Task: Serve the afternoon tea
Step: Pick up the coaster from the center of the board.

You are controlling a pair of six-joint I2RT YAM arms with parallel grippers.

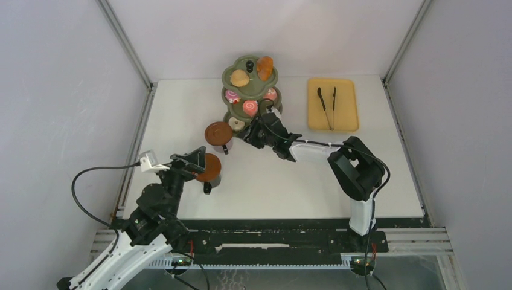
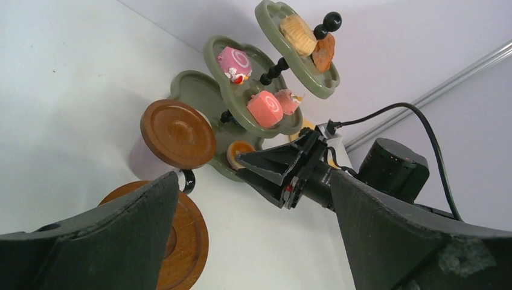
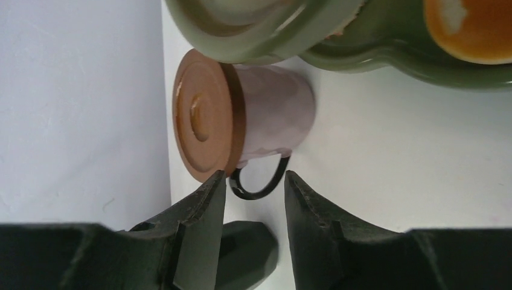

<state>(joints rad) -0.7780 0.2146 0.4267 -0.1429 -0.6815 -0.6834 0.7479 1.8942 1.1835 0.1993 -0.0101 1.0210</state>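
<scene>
Right wrist view: right gripper (image 3: 254, 181) half-open, empty; cup (image 3: 272, 118) toward table's (image 1: 272, 193) far edge, handle pointing into the gap; left gripper (image 1: 194, 161) wide, empty, farther.

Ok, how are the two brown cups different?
The cup by the stand has the right gripper open at its handle; the nearer cup has the left gripper wide open by it. The cup by the stand is right beside it; the nearer cup stands apart. Both carry a round brown saucer on top.
</scene>
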